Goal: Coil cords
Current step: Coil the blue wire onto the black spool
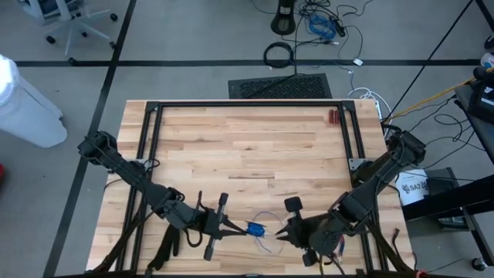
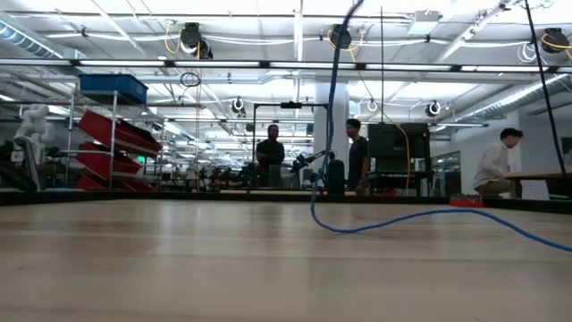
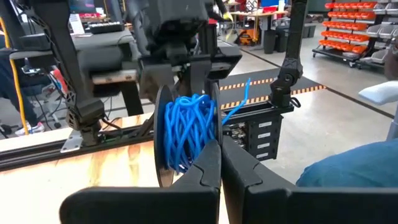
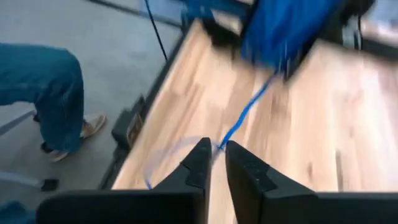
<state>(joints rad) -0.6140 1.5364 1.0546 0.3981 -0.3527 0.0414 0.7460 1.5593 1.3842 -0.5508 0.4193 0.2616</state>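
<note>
Left gripper [image 3: 219, 163] pinches the blue cord [image 3: 186, 130] coil shut — right gripper [image 4: 214, 158], slightly parted, seemingly straddles its tail.

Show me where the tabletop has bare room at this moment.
Bare wood spans the middle and far table, bordered by the black frame; a small red thing occupies the far right corner. Crowded: the near edge, where left gripper, blue cord and right gripper meet.

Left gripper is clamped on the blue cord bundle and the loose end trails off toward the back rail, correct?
Not quite: the left gripper does clamp the blue cord bundle, but the high view shows the loose end running to the right gripper beside it.
</note>
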